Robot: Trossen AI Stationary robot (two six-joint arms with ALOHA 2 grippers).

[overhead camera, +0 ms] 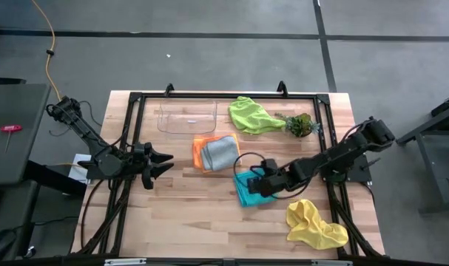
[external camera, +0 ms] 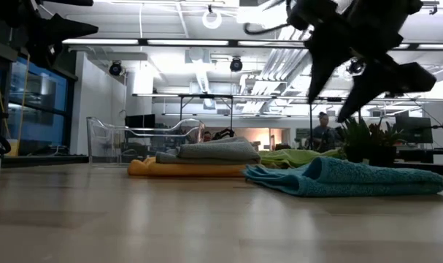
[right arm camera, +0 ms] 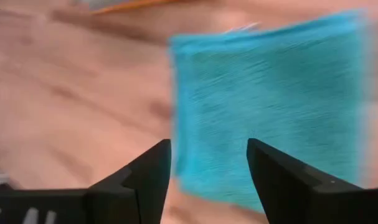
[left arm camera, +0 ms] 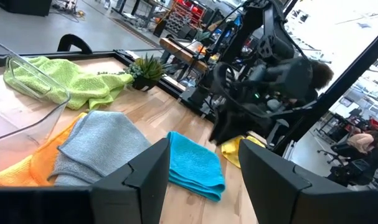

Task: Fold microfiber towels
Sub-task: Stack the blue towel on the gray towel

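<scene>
A teal towel (overhead camera: 245,195) lies folded flat on the wooden table, right of centre. My right gripper (overhead camera: 249,180) hangs open just above it, fingers slanting down, clear of the cloth in the low view (external camera: 327,109). A grey towel (overhead camera: 221,151) lies folded on top of a folded orange towel (overhead camera: 200,153). A lime green towel (overhead camera: 251,115) lies crumpled at the far side, and a yellow towel (overhead camera: 315,226) lies crumpled near the front right corner. My left gripper (overhead camera: 165,164) waits open and level at the table's left, holding nothing.
A clear plastic tray (overhead camera: 186,117) stands at the far side, left of the lime green towel. A small leafy plant (overhead camera: 299,124) sits beside that towel on its right. A black frame (overhead camera: 128,140) borders the work area. Bare wood lies near the front left.
</scene>
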